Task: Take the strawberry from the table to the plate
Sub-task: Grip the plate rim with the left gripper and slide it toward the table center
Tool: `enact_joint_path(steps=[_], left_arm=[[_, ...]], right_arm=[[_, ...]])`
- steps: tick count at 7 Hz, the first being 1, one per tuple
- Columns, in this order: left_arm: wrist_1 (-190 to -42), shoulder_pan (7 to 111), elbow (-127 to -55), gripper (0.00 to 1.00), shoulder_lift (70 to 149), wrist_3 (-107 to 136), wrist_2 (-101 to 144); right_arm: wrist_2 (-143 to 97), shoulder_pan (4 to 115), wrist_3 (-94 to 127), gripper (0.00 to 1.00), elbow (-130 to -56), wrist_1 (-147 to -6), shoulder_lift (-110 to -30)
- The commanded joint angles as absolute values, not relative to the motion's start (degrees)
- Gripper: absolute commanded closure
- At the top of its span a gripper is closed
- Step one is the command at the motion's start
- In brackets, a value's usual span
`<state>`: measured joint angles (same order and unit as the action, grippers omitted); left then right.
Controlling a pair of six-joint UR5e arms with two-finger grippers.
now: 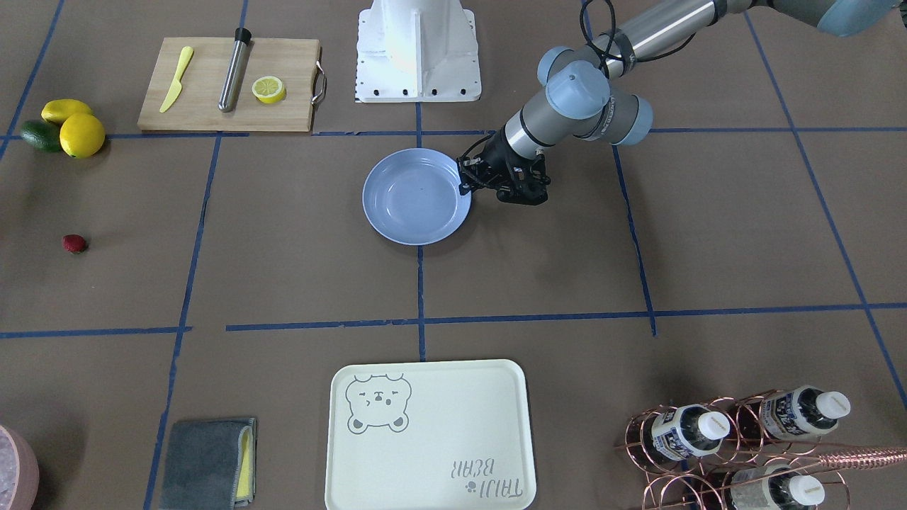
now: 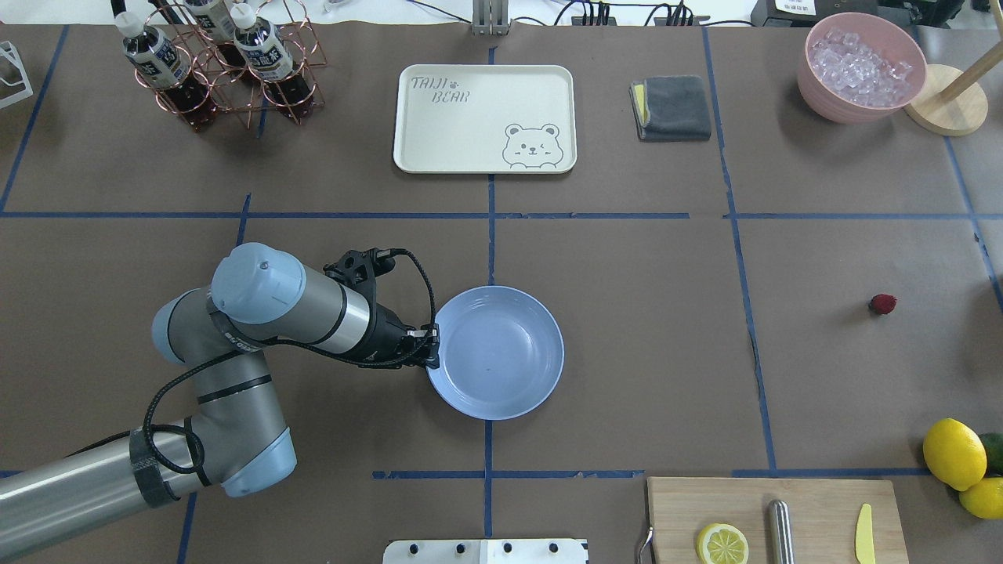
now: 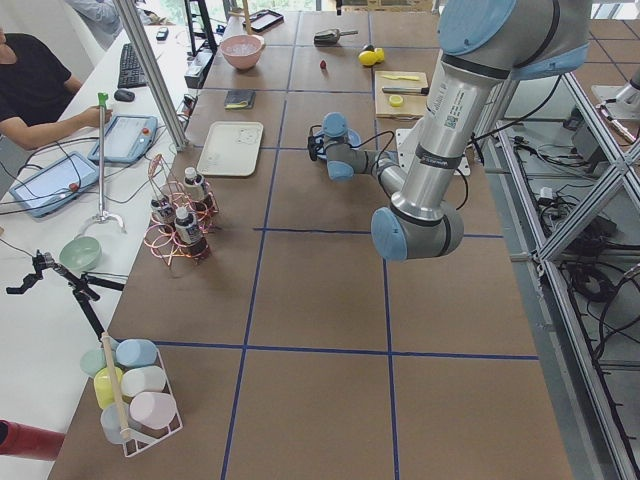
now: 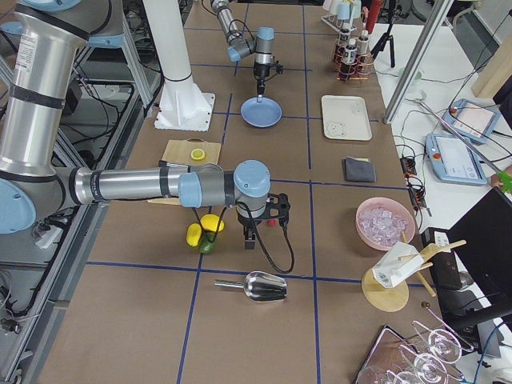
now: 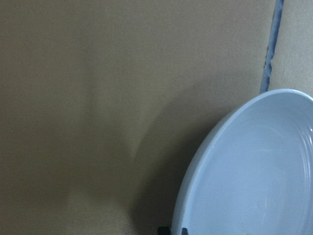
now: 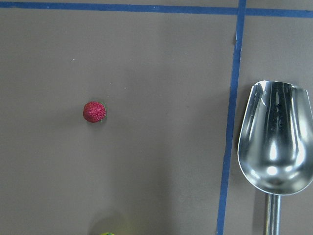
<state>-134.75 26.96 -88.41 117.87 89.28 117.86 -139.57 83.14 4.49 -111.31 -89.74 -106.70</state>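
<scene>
The strawberry [image 2: 882, 304] lies alone on the brown paper table [image 2: 642, 329], far to the right of the plate [image 2: 501, 364]; it also shows as a small red berry [image 6: 94, 112] in the right wrist view. My left gripper [image 2: 431, 348] is at the plate's left rim, shut on the rim, and its fingertips [image 5: 168, 229] meet the light-blue edge [image 5: 254, 176] in the left wrist view. My right gripper [image 4: 250, 236] hangs above the table near the strawberry [image 4: 270, 223]. It shows only in the exterior right view, and it is wide open.
Two lemons [image 2: 954, 453] and an avocado sit at the right edge, near the cutting board [image 2: 768, 517]. A metal scoop [image 6: 276, 137] lies right of the strawberry. At the back stand a cream tray [image 2: 484, 117], a bottle rack [image 2: 211, 55], a grey cloth [image 2: 672, 107] and an ice bowl [image 2: 862, 66].
</scene>
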Motion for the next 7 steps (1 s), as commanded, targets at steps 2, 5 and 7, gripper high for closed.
enact_joint_path(steps=[2, 5, 7], left_arm=[[-135.1, 27.1, -88.2, 1.0, 118.1, 89.3, 117.8], [-135.1, 27.4, -88.2, 1.0, 118.1, 89.6, 114.1], [-135.1, 27.5, -88.1, 1.0, 118.1, 90.1, 113.6]], right_arm=[[-139.6, 83.1, 4.6, 0.0, -111.2, -89.7, -106.7], [-139.7, 83.1, 4.6, 0.0, -111.4, -89.7, -106.7], [-139.7, 83.1, 4.6, 0.0, -111.4, -89.7, -106.7]])
